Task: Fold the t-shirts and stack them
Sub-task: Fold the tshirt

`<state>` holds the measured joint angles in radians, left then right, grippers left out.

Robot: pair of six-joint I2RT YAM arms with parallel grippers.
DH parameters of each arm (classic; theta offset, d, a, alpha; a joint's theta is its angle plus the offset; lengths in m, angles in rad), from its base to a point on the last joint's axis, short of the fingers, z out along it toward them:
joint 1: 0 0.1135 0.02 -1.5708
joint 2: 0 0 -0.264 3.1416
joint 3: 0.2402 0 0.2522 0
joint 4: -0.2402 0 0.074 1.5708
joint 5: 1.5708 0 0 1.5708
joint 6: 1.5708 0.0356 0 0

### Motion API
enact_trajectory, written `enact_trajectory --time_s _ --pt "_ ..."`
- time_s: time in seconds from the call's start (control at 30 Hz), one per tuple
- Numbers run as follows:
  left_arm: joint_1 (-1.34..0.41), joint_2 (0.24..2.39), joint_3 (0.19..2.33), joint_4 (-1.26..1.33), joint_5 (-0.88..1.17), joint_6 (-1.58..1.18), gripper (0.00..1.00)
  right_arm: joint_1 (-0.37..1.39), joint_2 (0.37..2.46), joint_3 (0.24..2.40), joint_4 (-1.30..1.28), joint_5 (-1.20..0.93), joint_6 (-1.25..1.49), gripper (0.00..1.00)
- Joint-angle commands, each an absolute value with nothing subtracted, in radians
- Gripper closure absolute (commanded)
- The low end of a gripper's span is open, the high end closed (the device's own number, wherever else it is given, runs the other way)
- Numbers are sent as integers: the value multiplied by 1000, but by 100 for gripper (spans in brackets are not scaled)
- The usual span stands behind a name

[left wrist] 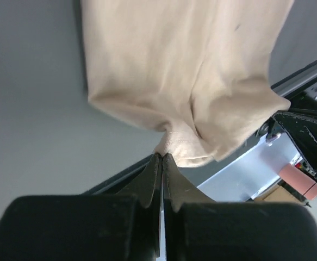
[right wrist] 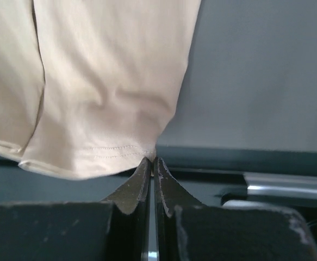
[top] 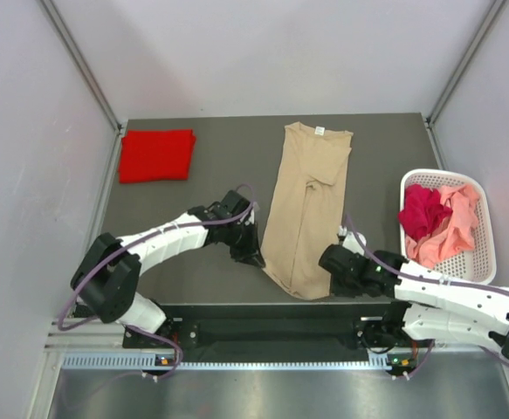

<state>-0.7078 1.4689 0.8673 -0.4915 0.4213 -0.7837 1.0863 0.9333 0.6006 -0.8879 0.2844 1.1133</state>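
Observation:
A tan t-shirt (top: pixel 306 201) lies folded into a long strip down the middle of the table, collar at the far end. My left gripper (top: pixel 256 259) is shut on the near left corner of its hem, and in the left wrist view the gripper (left wrist: pixel 162 156) pinches a bunched bit of the tan cloth (left wrist: pixel 185 70). My right gripper (top: pixel 326 262) is shut on the near right corner; the right wrist view shows the gripper (right wrist: pixel 151 159) nipping the stitched hem of the shirt (right wrist: pixel 109 81). A bright red t-shirt (top: pixel 156 155) lies folded at the far left.
A white slotted basket (top: pixel 488 266) stands at the right edge of the table, holding a crumpled pink shirt (top: pixel 453 234) and a dark red one (top: pixel 422 212). The table's near edge and a metal rail (right wrist: pixel 288 182) run just below the tan shirt's hem.

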Motion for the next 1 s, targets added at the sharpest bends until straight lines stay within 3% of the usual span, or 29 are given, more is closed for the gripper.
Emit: enact_trajectory --time_s 0.0,0.23,0.6,0.97 --pt "-672 1540 1000 -546 387 -707 100 979 953 687 -891 360 962 100" --pt "-577 1741 1261 -617 399 -628 100 692 1048 801 -796 305 646 100" --pt "-431 2075 1692 -617 555 -581 100 402 1362 1005 -631 215 413 100" --pt "-350 2270 1879 -496 745 -630 100 282 1626 1209 -580 61 302 100"
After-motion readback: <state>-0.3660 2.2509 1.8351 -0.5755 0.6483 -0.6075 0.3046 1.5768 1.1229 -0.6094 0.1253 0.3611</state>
